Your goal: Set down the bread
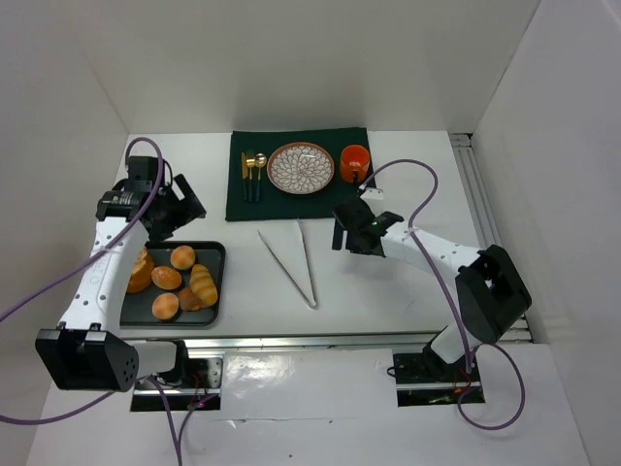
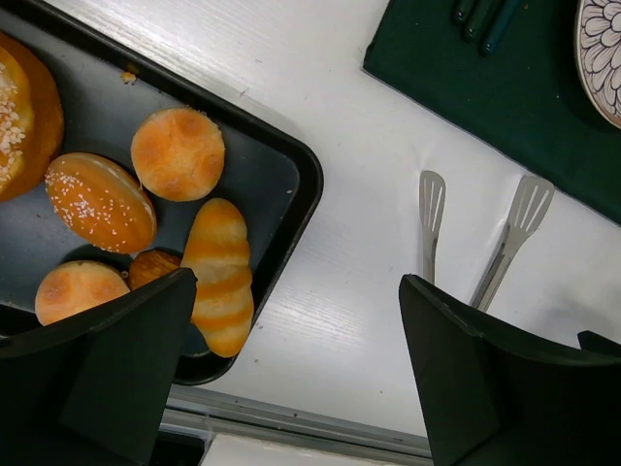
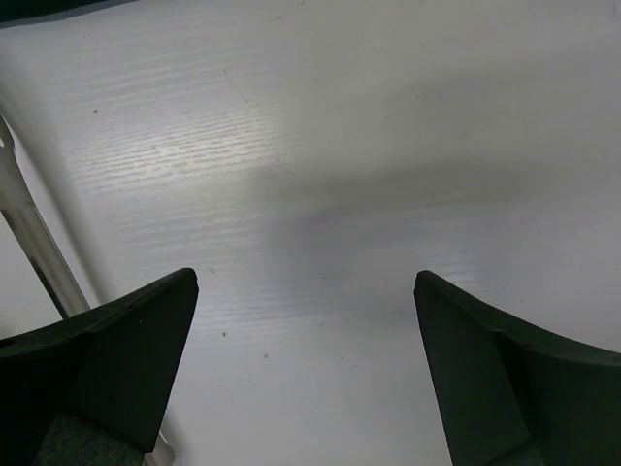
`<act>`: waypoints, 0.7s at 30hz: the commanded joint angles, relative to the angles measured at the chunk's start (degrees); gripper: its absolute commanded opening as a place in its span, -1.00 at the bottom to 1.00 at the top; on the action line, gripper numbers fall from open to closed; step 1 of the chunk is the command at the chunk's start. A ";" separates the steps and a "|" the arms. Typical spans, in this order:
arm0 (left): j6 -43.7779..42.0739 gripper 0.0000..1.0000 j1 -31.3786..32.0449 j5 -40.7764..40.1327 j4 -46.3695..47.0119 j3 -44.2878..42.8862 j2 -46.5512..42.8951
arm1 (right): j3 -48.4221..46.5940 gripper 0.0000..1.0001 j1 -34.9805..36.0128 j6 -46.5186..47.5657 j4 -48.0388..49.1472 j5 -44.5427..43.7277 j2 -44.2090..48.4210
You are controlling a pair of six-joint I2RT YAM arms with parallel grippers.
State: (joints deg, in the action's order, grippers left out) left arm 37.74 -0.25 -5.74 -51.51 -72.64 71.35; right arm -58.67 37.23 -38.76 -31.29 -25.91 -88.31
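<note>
The bread lies on a dark baking tray (image 1: 220,282) at the left: a ridged roll (image 1: 204,284), round buns (image 1: 182,256) and a larger loaf (image 1: 139,272). In the left wrist view I see the ridged roll (image 2: 221,275), a round bun (image 2: 178,153), a seeded bun (image 2: 100,201) and the loaf (image 2: 24,116) on the tray (image 2: 267,180). My left gripper (image 1: 179,209) (image 2: 298,282) is open and empty, above the tray's far right corner. My right gripper (image 1: 354,235) (image 3: 306,277) is open and empty over bare table, right of the tongs.
Metal tongs (image 1: 291,260) (image 2: 432,214) lie on the table's middle; one arm shows in the right wrist view (image 3: 34,248). A green placemat (image 1: 243,204) (image 2: 485,87) at the back holds a patterned plate (image 1: 301,167), cutlery (image 1: 252,175) and an orange cup (image 1: 354,162).
</note>
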 commanded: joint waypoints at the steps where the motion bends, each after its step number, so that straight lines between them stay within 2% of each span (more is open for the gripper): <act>1: -0.47 0.98 -0.54 0.99 0.44 0.22 -2.09 | 0.05 1.00 0.12 -0.52 2.90 -0.19 1.65; 7: -0.47 0.98 -0.54 1.51 0.44 -0.31 -2.09 | 0.05 1.00 2.05 1.32 4.83 1.74 2.27; 12: -0.47 0.98 -0.54 1.52 0.44 0.22 -2.09 | 1.11 1.00 5.21 6.76 10.36 5.51 4.11; 16: -0.47 0.98 -0.54 2.13 0.97 0.22 -2.09 | 3.21 1.00 12.48 15.54 16.60 10.88 4.82; 19: -1.00 0.98 -0.54 2.75 0.97 0.22 -2.09 | 3.74 1.00 15.41 17.31 17.14 10.35 2.98; 21: -1.00 0.98 -0.54 2.75 0.97 0.22 -2.09 | 3.74 1.00 16.20 18.80 17.84 13.51 1.66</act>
State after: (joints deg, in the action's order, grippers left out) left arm 37.65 -0.36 -4.12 -51.44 -72.62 70.91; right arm -55.77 52.86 -24.73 -17.89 -15.33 -85.84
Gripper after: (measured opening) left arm 0.992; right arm 0.999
